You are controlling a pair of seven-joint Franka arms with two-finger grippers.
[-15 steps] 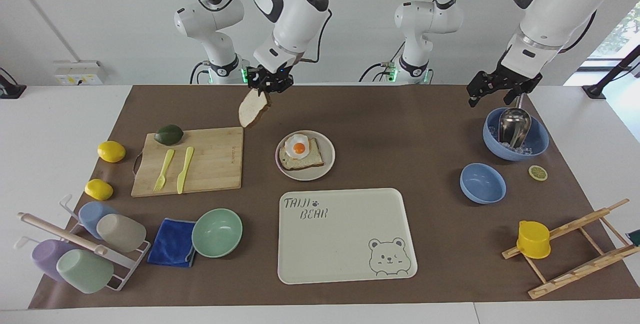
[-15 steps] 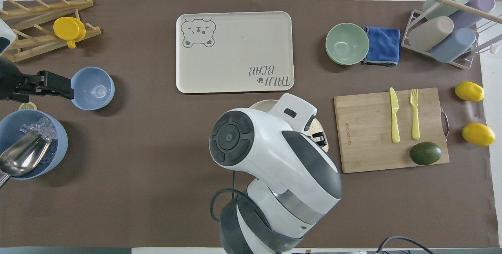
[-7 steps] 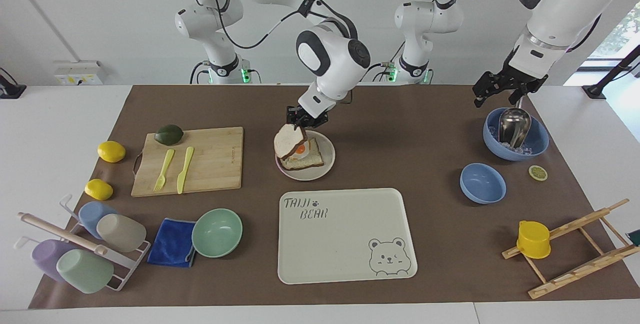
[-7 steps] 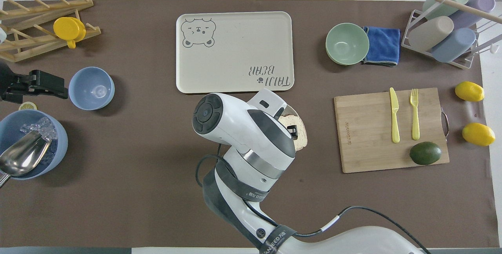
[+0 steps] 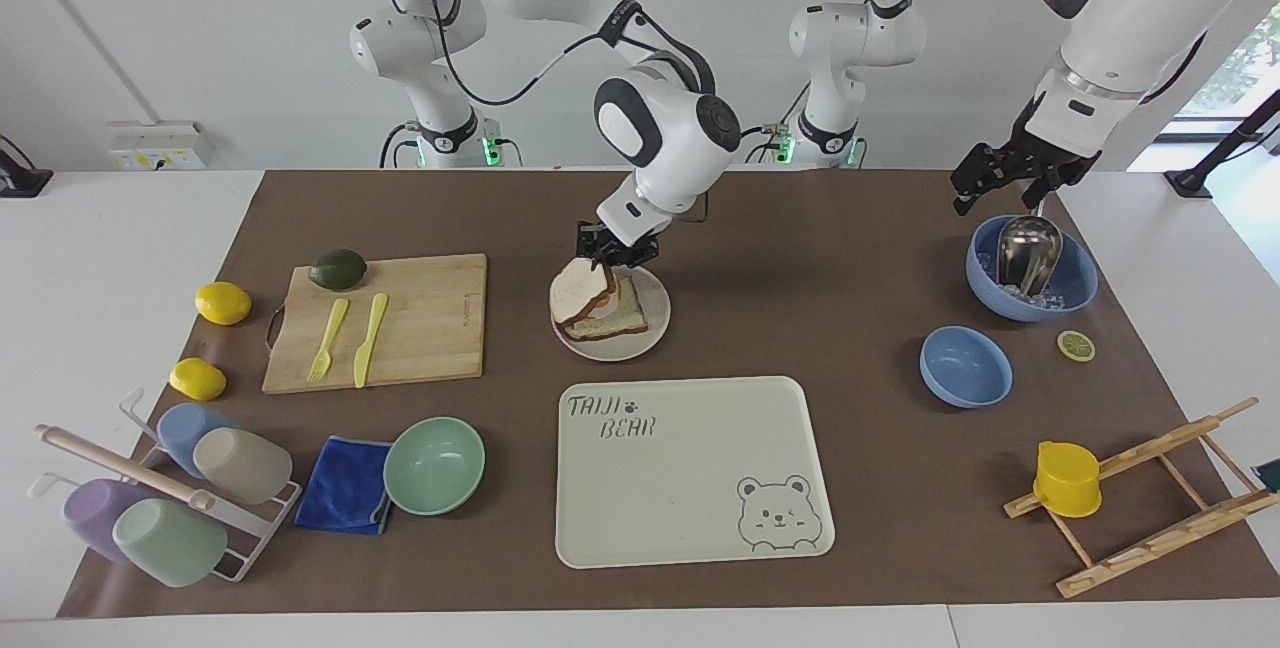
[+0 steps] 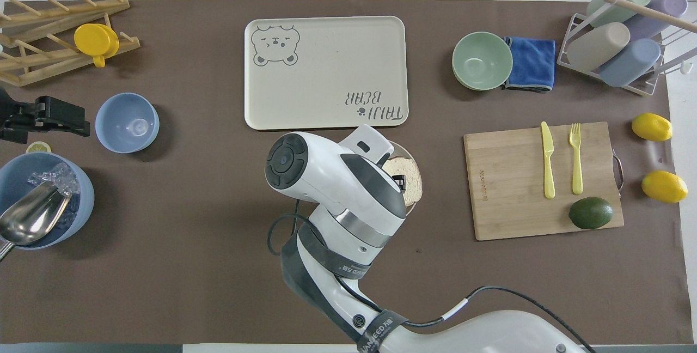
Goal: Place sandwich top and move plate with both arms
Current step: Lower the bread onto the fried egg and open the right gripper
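We find the right tool [image 5: 612, 253] clamped on the robot-side edge of the sandwich top [image 5: 580, 290], directly over the plate [image 5: 655, 317]. The slice hangs tilted, its lower edge resting on or just above the stack on the plate; we cannot tell whether it touches. The lower bread [image 5: 622, 312] sits on the plate with only a sliver of egg showing beneath the top slice.

The left tool [image 5: 1008, 186] waits with its fingers apart, well away from the plate toward the left arm's end of the desk, high up between the empty blue bowl and the one with the metal scoop [image 5: 1026, 253].

Handling assessment: we judge the slice light, soft and easily crushed or torn at the crust, so the present edge grip looks apt, and release ought to come only once the slice lies flat. The plate appears rigid and smooth with a low rim. We judge it likely to slide on the brown mat, and the stack on it to shift if tipped. Hold is best taken at the rim, one tool at each of two facing points, kept level. The cream tray [image 5: 690, 528] lies just beside the plate, on the side away from the robots.
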